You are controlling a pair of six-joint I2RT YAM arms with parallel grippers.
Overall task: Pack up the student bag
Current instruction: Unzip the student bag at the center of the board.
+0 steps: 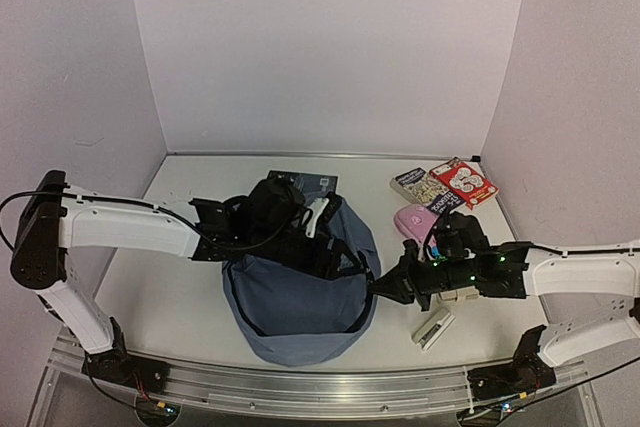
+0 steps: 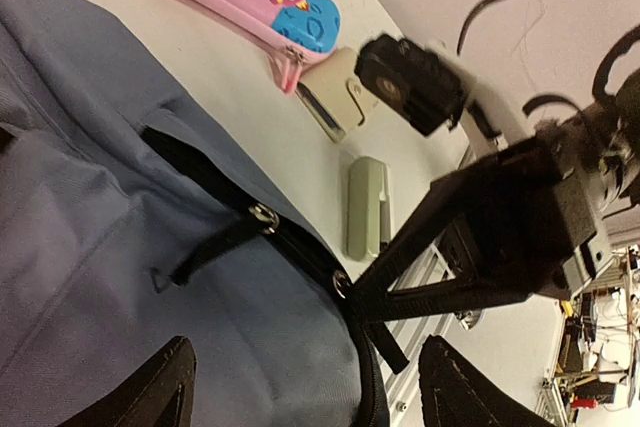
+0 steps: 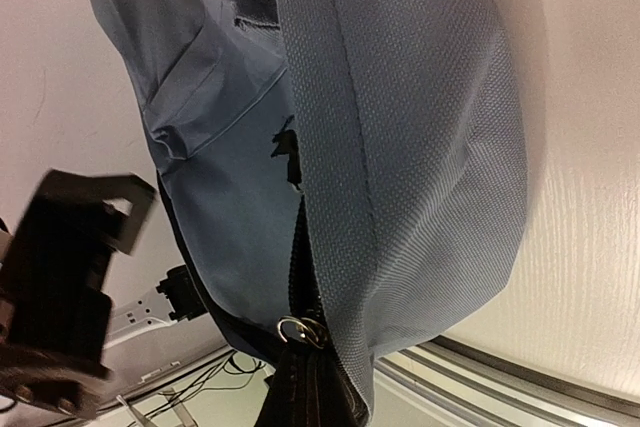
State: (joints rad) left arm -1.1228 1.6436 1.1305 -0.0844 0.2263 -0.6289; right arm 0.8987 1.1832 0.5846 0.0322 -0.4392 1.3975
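Observation:
The student bag (image 1: 300,302), a large dusty-blue backpack with black zippers, lies in the middle of the table. My left gripper (image 1: 305,232) hovers over its upper part. In the left wrist view its two black fingers (image 2: 150,392) stand wide apart above the blue fabric (image 2: 120,237), with nothing between them. My right gripper (image 1: 385,287) is at the bag's right edge, shut on the black zipper pull (image 2: 375,297). The right wrist view shows the metal zipper ring (image 3: 300,330) and the taut pull strap (image 3: 312,392) below it.
A pink pencil case (image 1: 415,219) lies right of the bag, with a grey stapler (image 1: 433,328) nearer the front edge. Two small books (image 1: 462,182) sit at the back right. A dark book (image 1: 305,180) lies behind the bag. Walls enclose three sides.

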